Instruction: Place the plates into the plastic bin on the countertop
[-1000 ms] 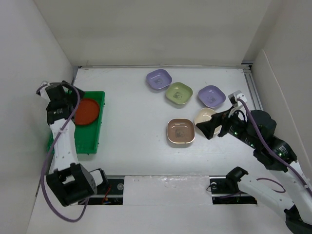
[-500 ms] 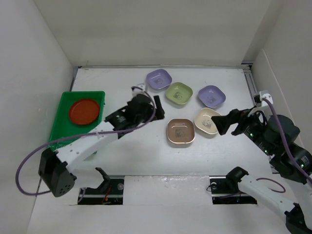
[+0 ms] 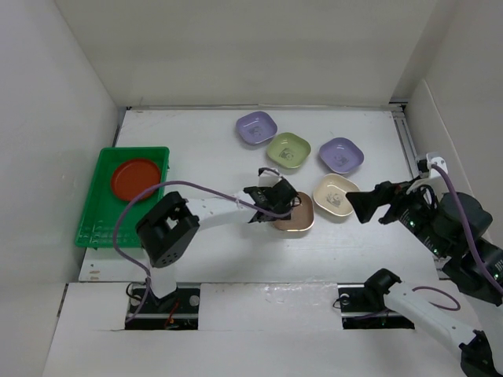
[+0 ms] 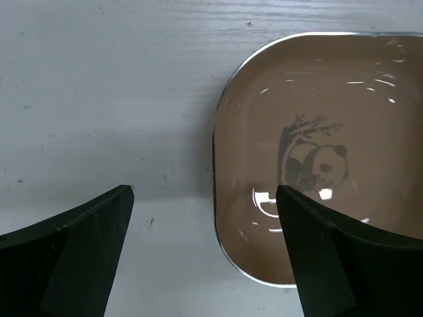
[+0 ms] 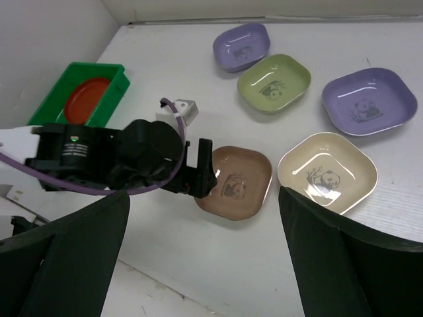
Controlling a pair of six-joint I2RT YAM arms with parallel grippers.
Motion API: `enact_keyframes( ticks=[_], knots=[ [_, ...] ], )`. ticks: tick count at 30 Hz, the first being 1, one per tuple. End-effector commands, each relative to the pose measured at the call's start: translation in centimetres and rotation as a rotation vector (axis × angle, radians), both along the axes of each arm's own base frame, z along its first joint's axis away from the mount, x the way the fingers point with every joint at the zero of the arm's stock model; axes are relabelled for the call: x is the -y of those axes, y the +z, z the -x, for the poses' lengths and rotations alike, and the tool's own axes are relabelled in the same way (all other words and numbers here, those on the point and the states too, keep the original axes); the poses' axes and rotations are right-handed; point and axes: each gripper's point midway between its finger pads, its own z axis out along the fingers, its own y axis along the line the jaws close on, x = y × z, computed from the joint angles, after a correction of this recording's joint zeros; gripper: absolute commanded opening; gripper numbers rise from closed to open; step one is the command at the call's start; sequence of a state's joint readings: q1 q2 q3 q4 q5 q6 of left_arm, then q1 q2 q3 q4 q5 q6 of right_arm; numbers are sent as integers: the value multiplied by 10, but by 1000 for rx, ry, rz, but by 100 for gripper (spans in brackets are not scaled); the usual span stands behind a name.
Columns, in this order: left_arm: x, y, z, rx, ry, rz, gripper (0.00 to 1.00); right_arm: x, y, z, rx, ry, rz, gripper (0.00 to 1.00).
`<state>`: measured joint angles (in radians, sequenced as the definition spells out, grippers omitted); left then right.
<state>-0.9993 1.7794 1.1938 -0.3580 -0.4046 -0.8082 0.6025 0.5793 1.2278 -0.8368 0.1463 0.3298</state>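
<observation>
Left pincer (image 4: 203, 198) has swung over to the brownish-pink dish (image 4: 310, 119), spread wide astride its rim, ready to grasp.

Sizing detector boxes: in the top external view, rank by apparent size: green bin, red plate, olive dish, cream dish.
1. green bin
2. red plate
3. olive dish and cream dish: they look alike, so unranked.

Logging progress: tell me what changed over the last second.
The left tool swung from over the green bin rightward to the brownish-pink dish, now open astride its rim, nothing gripped. The right tool backed off the cream dish toward the right, open. No dish moved; the red plate stayed in the bin.
</observation>
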Motion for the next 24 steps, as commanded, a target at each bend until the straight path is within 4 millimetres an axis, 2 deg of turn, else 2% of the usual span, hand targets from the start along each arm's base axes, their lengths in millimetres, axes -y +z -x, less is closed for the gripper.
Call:
enact_keyframes(
  ticks=[1,2,3,4,6,8,10,11,12,13,14,15,16,17,19,20,21,23,24],
  knots=[
    [0,-2,-12,28,79,-7,87,4,7,7,24,3,-25,100],
    [-3,-7,-16,18,103,-17,81,4,7,7,24,3,-25,100],
    [-10,-8,-20,11,128,-20,69,4,7,7,24,3,-25,100],
    [-17,-10,-24,13,156,-24,61,4,7,7,24,3,-25,100],
    [-39,-21,-25,-8,218,-51,49,2,7,8,23,12,-27,100],
    [-58,-26,-37,-25,265,-25,34,4,8,10,35,13,-24,100],
    [-86,-20,-46,-13,332,-33,14,4,8,10,35,13,-24,100],
    [-94,-12,-49,5,353,-36,0,4,8,10,35,13,-24,100],
    [-107,-6,-51,16,388,-39,0,3,8,11,34,22,-25,100],
    [-120,15,-53,44,418,-24,0,3,8,11,34,22,-25,100],
    [-143,25,-60,60,490,-13,0,3,8,11,34,22,-25,100],
    [-155,38,-64,77,525,8,0,3,8,11,34,22,-25,100],
    [-168,69,-70,136,552,67,0,2,7,9,34,22,-25,100],
    [-198,83,-77,163,626,81,0,2,7,9,34,22,-25,100],
    [-229,107,-82,198,653,108,0,-2,10,10,42,44,-35,100],
    [-243,133,-86,253,666,160,0,-3,10,8,46,45,-27,100],
    [-274,142,-91,260,724,188,0,-3,10,8,46,45,-27,100],
    [-305,170,-96,311,745,185,0,-3,10,8,46,45,-27,100],
    [-338,177,-95,327,823,165,0,-4,9,6,51,47,-19,100]
  ],
)
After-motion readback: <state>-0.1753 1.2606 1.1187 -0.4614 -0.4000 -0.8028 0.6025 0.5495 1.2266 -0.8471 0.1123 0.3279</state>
